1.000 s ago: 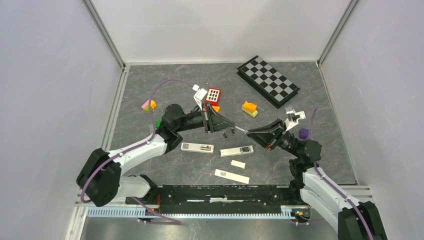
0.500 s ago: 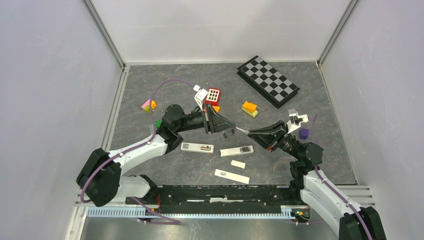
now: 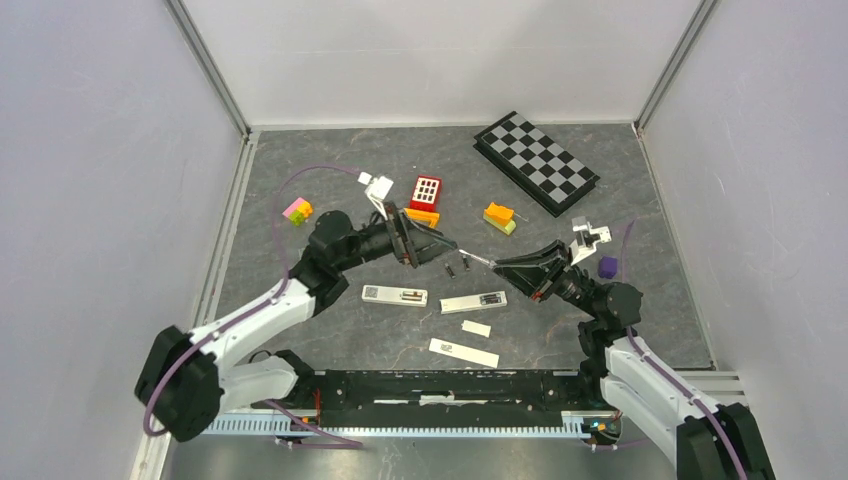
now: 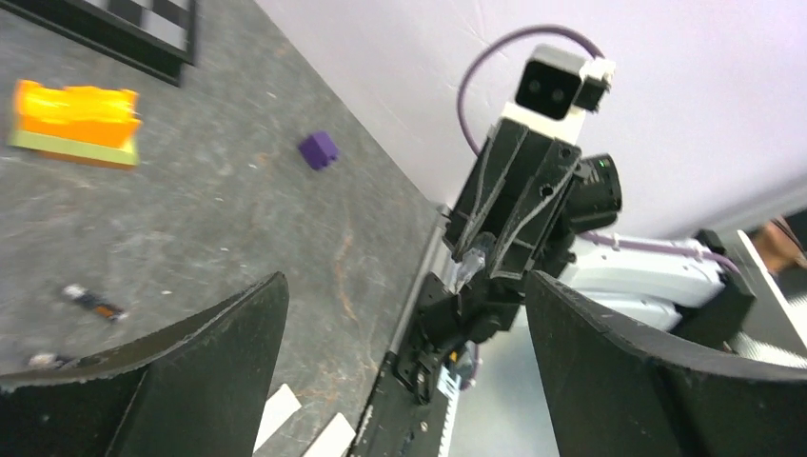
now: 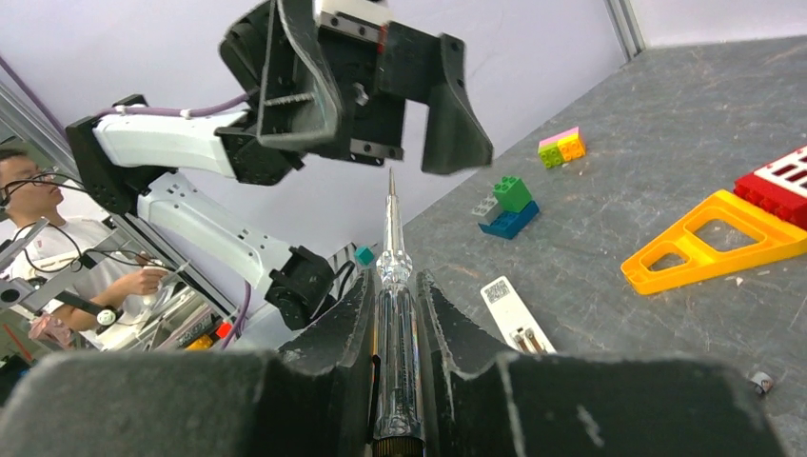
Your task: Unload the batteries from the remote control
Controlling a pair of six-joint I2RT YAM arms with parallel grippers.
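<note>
Two white remotes point(image 3: 394, 295) point(image 3: 473, 302) lie backs up in mid-table, dark pieces showing in their open compartments. One remote point(image 5: 514, 314) also appears in the right wrist view. Two loose batteries point(image 3: 450, 268) point(image 3: 466, 264) lie just beyond them; both batteries show in the left wrist view. My left gripper point(image 3: 438, 250) point(image 4: 404, 286) hangs open and empty above those batteries. Facing it, my right gripper point(image 3: 520, 272) point(image 5: 395, 281) is shut on a thin clear rod tool point(image 5: 393, 286), whose tip point(image 3: 477, 259) points at the left gripper.
Two white covers point(image 3: 476, 328) point(image 3: 463, 352) lie near the front. Behind are a red grid block point(image 3: 426, 190), an orange frame point(image 5: 709, 243), an orange-green block point(image 3: 499, 217), a purple cube point(image 3: 607, 266), a checkerboard point(image 3: 537, 162) and pink-yellow bricks point(image 3: 297, 211).
My left gripper has gone from shut to wide open, and its arm has drawn back to the left. The right gripper has held still with the tool.
</note>
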